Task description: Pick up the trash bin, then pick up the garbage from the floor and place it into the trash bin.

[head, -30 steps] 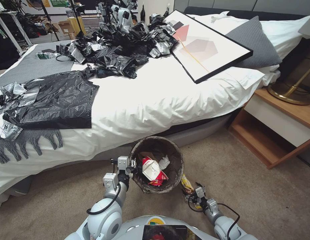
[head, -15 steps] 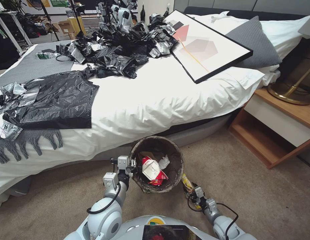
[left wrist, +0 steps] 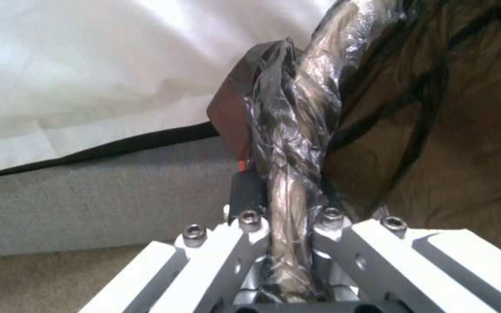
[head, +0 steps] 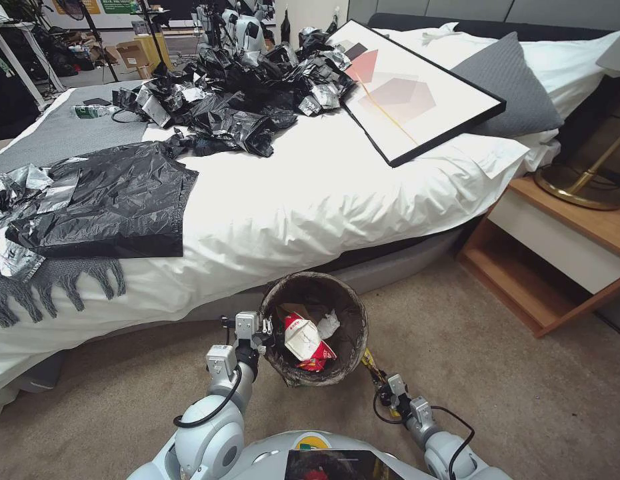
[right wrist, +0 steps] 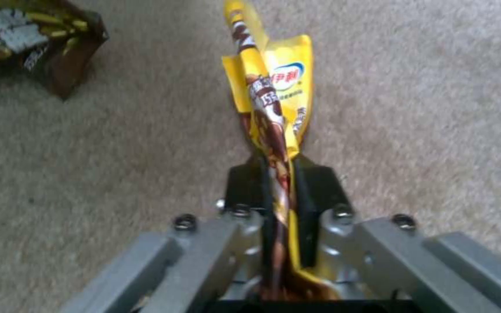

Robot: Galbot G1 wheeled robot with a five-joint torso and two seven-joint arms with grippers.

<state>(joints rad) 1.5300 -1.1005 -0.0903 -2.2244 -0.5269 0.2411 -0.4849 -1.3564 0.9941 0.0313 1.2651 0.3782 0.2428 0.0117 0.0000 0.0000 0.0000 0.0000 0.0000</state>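
Claw work first: the left claw (head: 265, 328) was closed tight on the liner-wrapped rim of the small round trash bin with its dark brown-black bag liner (head: 315, 328), pinching the crinkled plastic (left wrist: 288, 174) between both fingers at the bin's left side. The bin was tilted, its open mouth facing up and toward the head camera, just in front of the white-sheeted bed (head: 310, 193) and above the beige carpet (head: 510, 373). Inside it lay a crushed red-and-white paper cup (head: 303, 340), a crumpled white tissue (head: 329, 325) and a tan piece of paper (head: 293, 311).

The right claw (head: 382, 387) sat low near the carpet, just right of the bin and below its rim, shut on a long yellow-and-brown snack wrapper (right wrist: 271, 104). The wrapper's lower end was clamped between the black pads (right wrist: 314, 191); its long axis ran straight out from the claw, the free end pointing away from the robot toward the bin's right edge. A second brown-and-gold wrapper (right wrist: 27, 39) lay flat on the carpet nearby, apart from the claw.
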